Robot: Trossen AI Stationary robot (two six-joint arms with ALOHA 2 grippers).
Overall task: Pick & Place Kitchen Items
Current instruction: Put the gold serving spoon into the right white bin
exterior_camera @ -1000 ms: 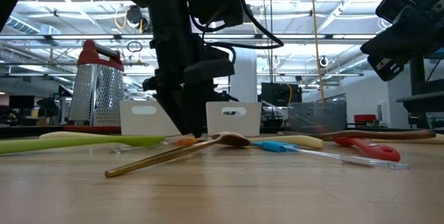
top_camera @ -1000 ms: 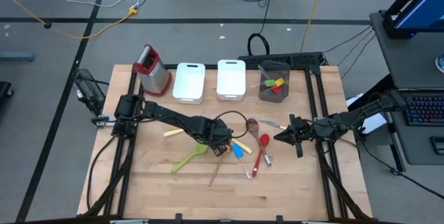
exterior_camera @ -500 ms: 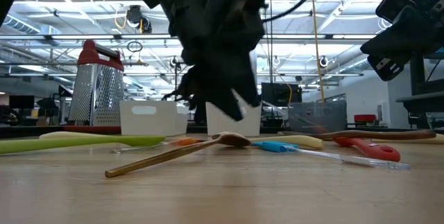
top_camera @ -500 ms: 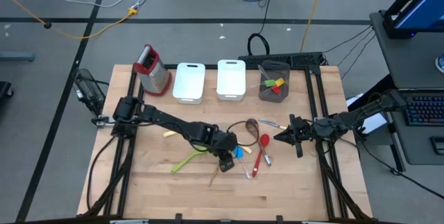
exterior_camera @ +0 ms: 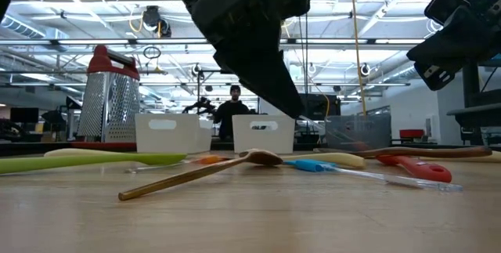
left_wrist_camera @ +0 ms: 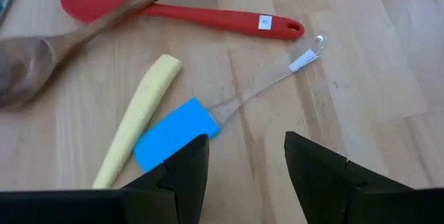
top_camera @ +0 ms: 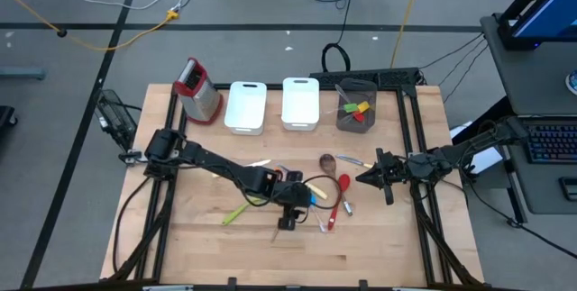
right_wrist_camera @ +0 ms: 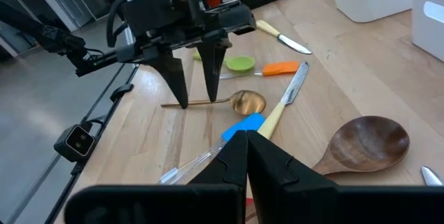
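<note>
One light, stiff blue spatula [left_wrist_camera: 175,132] lies flat under the left gripper [left_wrist_camera: 243,165], whose jaws hang open and empty; its thin clear handle looks slippery, so pinching the blade seems safer.

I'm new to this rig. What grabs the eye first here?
The left gripper, fingers apart, hovers over a scatter of utensils mid-table, near a blue spatula and a red spoon. A red-topped grater stands at the back left, while the right gripper waits shut.
</note>
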